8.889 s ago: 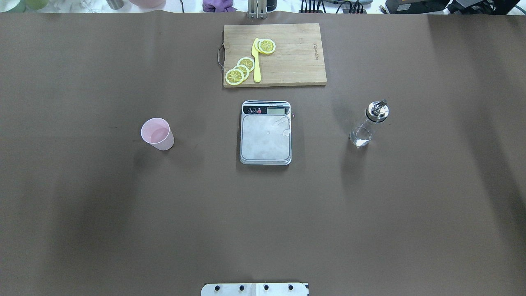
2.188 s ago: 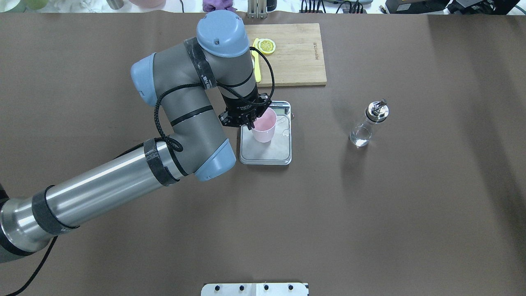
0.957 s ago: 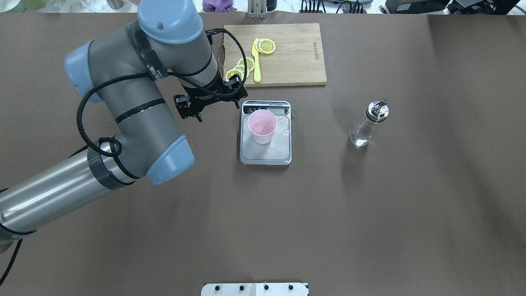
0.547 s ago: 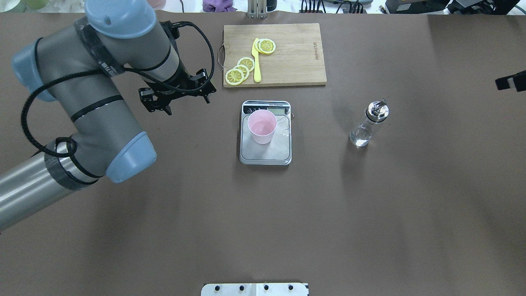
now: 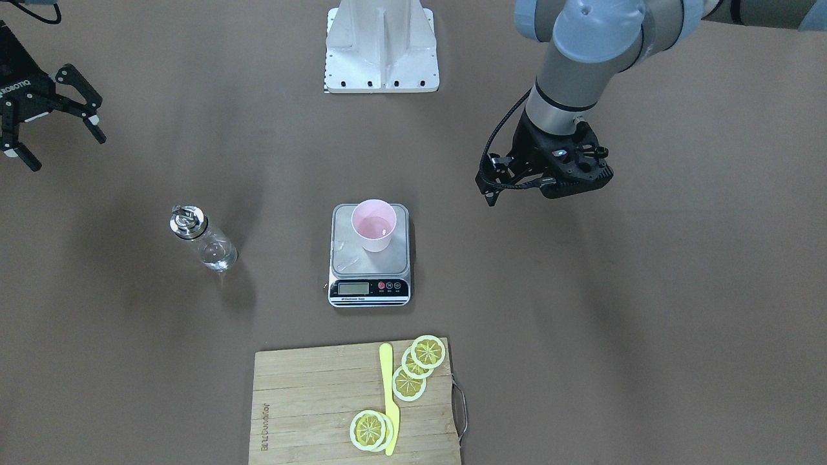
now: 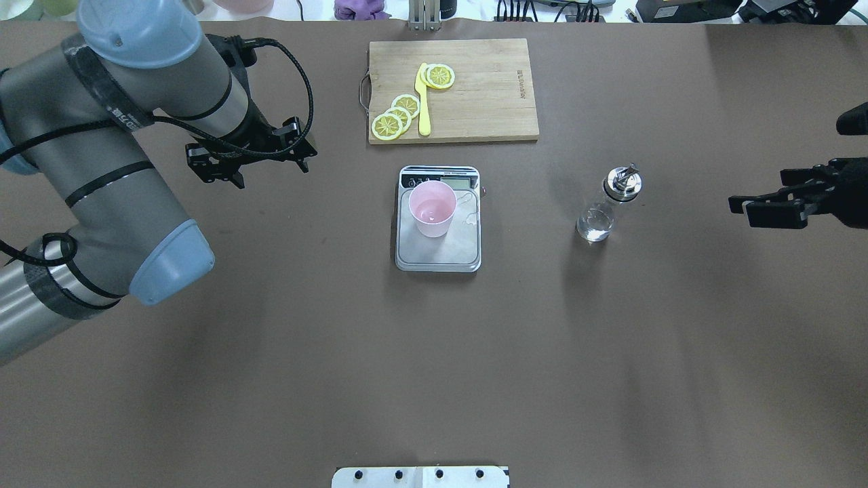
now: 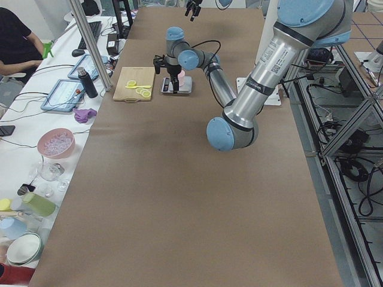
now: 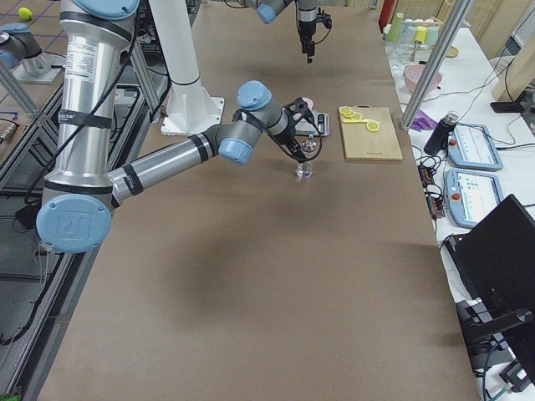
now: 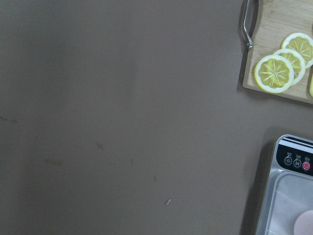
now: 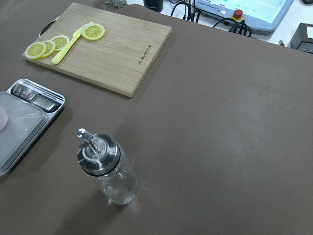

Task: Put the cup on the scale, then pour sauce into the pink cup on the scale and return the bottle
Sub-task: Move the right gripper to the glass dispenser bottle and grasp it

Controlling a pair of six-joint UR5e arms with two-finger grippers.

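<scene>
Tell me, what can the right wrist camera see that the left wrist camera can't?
Only the right wrist camera shows the bottle and the little display screen. Both cameras show a wide stretch of brown table beside the scale. Both show the scale, the cutting board, lemon slices and a sliver of the pink cup.

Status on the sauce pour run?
Done: cup stands on the scale, with the left gripper open and off to the side. In hand: right gripper is open, short of the bottle, which stands upright and ungrasped. Left: grasp, pour, return the bottle.
</scene>
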